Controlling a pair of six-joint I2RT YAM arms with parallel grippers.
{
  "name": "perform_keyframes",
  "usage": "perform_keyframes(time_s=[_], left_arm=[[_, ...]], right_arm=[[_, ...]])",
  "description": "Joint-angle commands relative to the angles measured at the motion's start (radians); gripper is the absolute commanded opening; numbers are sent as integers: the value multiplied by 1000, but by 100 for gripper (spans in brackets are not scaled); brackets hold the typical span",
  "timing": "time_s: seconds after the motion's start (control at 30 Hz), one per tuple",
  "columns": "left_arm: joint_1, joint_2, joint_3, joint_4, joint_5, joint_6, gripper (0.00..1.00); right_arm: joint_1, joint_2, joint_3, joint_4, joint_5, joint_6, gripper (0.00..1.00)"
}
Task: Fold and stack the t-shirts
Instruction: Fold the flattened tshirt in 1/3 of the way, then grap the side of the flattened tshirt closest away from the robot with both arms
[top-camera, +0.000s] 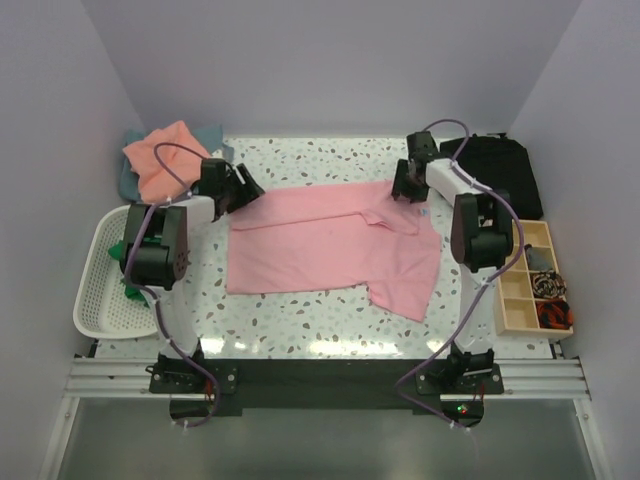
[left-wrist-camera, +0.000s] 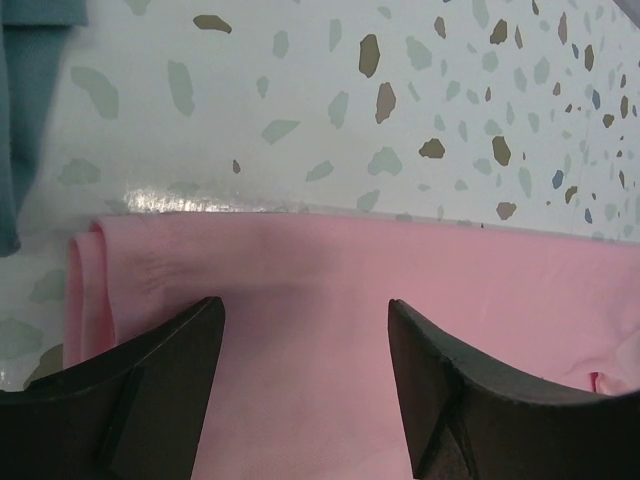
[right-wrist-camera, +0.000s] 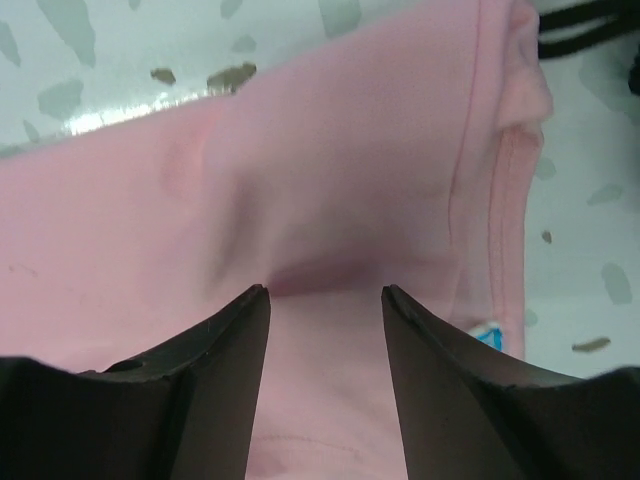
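- Left gripper (left-wrist-camera: 303, 305): jaws stood wide, empty, above light pink t-shirt (top-camera: 320, 250), which lay spread flat, far edge folded over.
- Right gripper (right-wrist-camera: 325, 292): jaws parted, seemingly gripping nothing; fingers (right-wrist-camera: 210, 360) hid cloth beneath.

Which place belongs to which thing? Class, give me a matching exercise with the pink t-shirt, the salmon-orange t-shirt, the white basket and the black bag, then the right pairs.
Things
1. pink t-shirt
2. salmon-orange t-shirt
3. white basket
4. black bag

Places
A. far right corner
B. left side, nearer the front
C. spread out in the middle
D. far left corner, crumpled

Pairs: 1-C, 2-D, 3-B, 4-A
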Motion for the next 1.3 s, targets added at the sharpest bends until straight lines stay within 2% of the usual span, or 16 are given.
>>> perform_keyframes(time_s=[0.0,0.03,0.13,0.27,0.37,0.47,0.6,0.7,0.9,1.03,1.27], left_arm=[[-2,-144,-32,38,-4,33,72],[-5,-205,-37,32,-8,36,73],[-29,-333,-66,-47,-68,48,76],[-46,-494,-203,-213,-154,33,76],[-49,-645,-424,-267,-162,7,76],[-51,-817,-571,-314,-176,-24,76],[-54,-1049,-684,-399,-182,-73,76],[-58,-1144,-739,-482,-214,-108,76],[-75,-1177,-793,-534,-245,-192,76],[-74,-1149,-805,-529,-283,-203,76],[-74,-1114,-837,-477,-277,-199,76]], right_arm=[[2,-305,-177,131,-33,-32,54],[0,-358,-208,140,-28,-26,70],[3,-527,-323,111,22,-3,77],[3,-697,-499,18,-6,50,78],[5,-844,-744,-5,-56,101,78],[5,-1008,-911,-33,-62,148,78],[3,-1197,-1025,-120,-59,194,77],[14,-1294,-1081,-205,-51,247,75],[69,-1348,-1150,-285,-42,402,72],[88,-1411,-1213,-251,-53,464,72],[94,-1391,-1282,-219,-19,472,72]])
